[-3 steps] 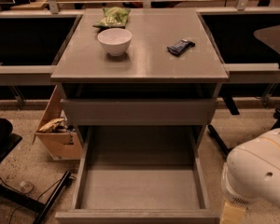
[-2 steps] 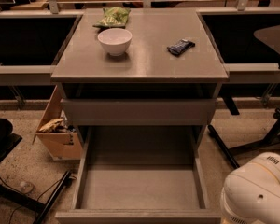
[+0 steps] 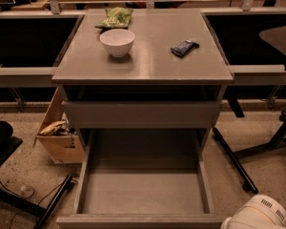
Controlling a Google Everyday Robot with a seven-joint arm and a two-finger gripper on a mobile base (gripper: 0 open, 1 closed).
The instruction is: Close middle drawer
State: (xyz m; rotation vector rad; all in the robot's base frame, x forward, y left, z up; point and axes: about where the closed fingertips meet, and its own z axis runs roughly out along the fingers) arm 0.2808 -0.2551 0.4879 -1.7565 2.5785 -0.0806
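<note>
Warm, dim light falls from overhead. The desk point(image 3: 152, 63) top is the brightest surface, with a faint sheen toward its front edge. The white bowl point(image 3: 117, 42) casts a small, soft shadow just below it in the frame. A deep shadow band sits under the desk top. The middle drawer point(image 3: 143, 192) is evenly but weakly lit and darker at the back. The upper left and upper right are almost black. At the lower right the white robot casing point(image 3: 260, 214) catches the light; the tool lies outside the frame.

1. Robot test lab in an office-type space: grey drawer cabinet point(image 3: 143, 61) between long desks point(image 3: 257, 70), speckled floor point(image 3: 262, 142)
2. Cardboard box point(image 3: 62, 142) on the floor, black desk leg point(image 3: 233, 161)
3. White robot arm shell point(image 3: 257, 216) at bottom right, gripper out of frame
</note>
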